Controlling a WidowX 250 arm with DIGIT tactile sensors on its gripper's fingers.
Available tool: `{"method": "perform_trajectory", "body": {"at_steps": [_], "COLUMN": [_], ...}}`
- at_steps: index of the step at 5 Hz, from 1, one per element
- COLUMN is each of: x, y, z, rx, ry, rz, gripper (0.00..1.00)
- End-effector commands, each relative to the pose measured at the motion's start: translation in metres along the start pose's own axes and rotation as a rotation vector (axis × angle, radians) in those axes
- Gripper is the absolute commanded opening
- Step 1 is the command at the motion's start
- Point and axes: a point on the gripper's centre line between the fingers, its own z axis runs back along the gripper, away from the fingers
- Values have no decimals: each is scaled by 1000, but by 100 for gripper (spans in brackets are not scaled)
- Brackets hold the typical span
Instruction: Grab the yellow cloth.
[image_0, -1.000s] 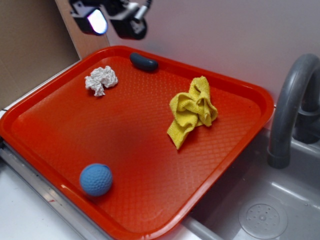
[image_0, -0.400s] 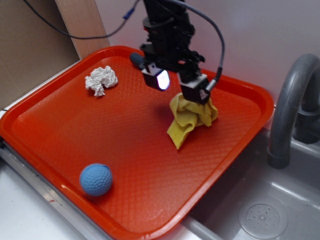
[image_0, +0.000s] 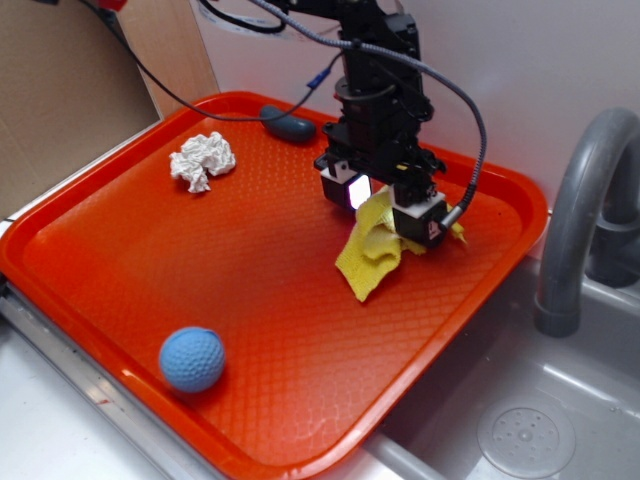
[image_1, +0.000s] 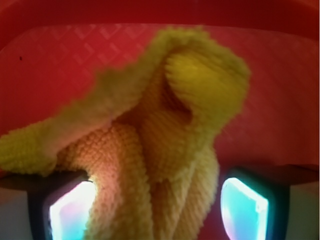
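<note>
Gripper (image_0: 385, 208) sitting low over the yellow cloth (image_0: 372, 255), fingers (image_1: 67, 212) spread apart and straddling its bunched folds, not clamped. Cloth lying on the red tray (image_0: 150, 250) toward 2 o'clock; blue ball (image_0: 192, 359) sitting at 7, white paper wad (image_0: 202, 160) at 11.

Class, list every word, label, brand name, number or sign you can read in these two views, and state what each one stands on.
None can be read: no text shows on the yellow cloth, the red tray, the blue ball, the white paper wad, the grey faucet or the gripper.
</note>
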Motion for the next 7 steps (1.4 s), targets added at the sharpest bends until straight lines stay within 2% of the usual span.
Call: {"method": "perform_trajectory", "body": {"at_steps": [1, 2, 4, 5, 6, 7], "x": [-9, -13, -19, -34, -53, -83], "y": [-4, 13, 73, 107, 137, 167], "z": [28, 56, 122, 153, 179, 206], "rx": [40, 26, -48, -48, -42, -81], "ry": [-51, -78, -176, -161, -172, -227], "rz": [-23, -8, -112, -171, -210, -214], "gripper": [0, 0, 0, 0, 0, 0]}}
